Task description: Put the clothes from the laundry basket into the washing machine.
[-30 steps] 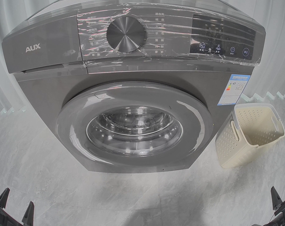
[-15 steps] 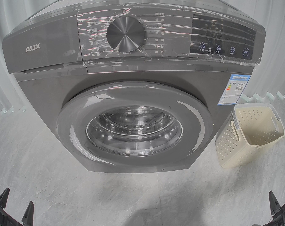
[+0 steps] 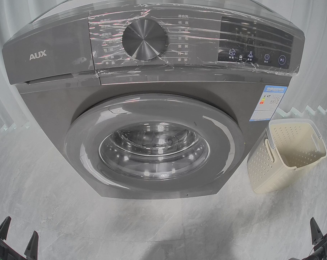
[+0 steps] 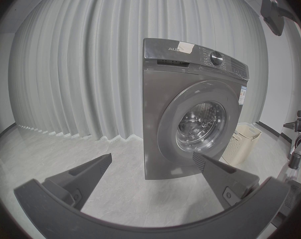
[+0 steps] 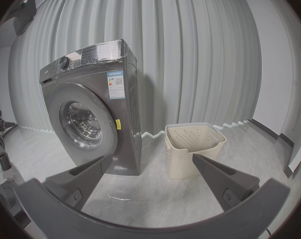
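A grey front-loading washing machine [image 3: 152,102] stands ahead of me, its round glass door [image 3: 154,149] closed. In the left wrist view the washing machine [image 4: 190,110] is seen at an angle. A cream perforated laundry basket [image 3: 288,154] sits on the floor at the machine's right side; the part of its inside that I see holds no clothes. The basket [image 5: 193,148] is also in the right wrist view, beside the machine [image 5: 90,107]. My left gripper [image 3: 17,235] is open, low at the left. My right gripper [image 3: 324,224] is open, low at the right, short of the basket.
Pale marble-patterned floor [image 3: 170,224] lies open in front of the machine. White pleated curtains [image 4: 74,67] hang behind the machine and basket. A wall with a dark skirting [image 5: 273,117] runs along the right of the room.
The right gripper's fingertips shifted slightly at the frame's lower right edge. Machine, basket and left gripper kept their places.
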You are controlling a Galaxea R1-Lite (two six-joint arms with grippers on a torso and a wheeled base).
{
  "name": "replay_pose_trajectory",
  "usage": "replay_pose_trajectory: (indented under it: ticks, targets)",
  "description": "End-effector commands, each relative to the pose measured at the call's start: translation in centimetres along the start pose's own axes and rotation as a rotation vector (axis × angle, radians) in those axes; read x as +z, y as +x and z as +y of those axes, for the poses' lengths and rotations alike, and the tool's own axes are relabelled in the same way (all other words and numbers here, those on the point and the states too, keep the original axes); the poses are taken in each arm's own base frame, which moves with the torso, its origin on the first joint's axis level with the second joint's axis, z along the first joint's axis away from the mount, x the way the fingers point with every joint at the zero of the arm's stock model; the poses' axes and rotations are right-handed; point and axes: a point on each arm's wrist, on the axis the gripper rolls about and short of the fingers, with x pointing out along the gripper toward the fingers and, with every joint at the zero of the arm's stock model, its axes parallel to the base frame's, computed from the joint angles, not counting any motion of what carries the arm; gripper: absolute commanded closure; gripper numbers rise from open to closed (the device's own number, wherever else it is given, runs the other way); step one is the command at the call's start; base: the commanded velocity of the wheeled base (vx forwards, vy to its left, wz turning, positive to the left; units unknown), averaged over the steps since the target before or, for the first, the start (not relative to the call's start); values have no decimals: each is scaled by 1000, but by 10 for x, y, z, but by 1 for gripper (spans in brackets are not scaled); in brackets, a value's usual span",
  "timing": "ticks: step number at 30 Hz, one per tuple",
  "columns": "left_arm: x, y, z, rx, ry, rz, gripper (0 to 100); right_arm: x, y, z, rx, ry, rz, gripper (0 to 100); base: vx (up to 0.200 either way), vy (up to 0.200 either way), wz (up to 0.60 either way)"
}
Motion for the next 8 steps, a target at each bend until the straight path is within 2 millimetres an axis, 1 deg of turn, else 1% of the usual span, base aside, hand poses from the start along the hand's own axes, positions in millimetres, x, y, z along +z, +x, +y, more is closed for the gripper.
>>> replay_pose_trajectory:
  ticks: [1,8]
  targets:
    - [-4,0,0,0,-4,4,0,-2,0,0,0,0,2,0,0,0,0]
    - [-5,0,0,3,14,1,0,-2,0,0,0,3,5,0,0,0,0]
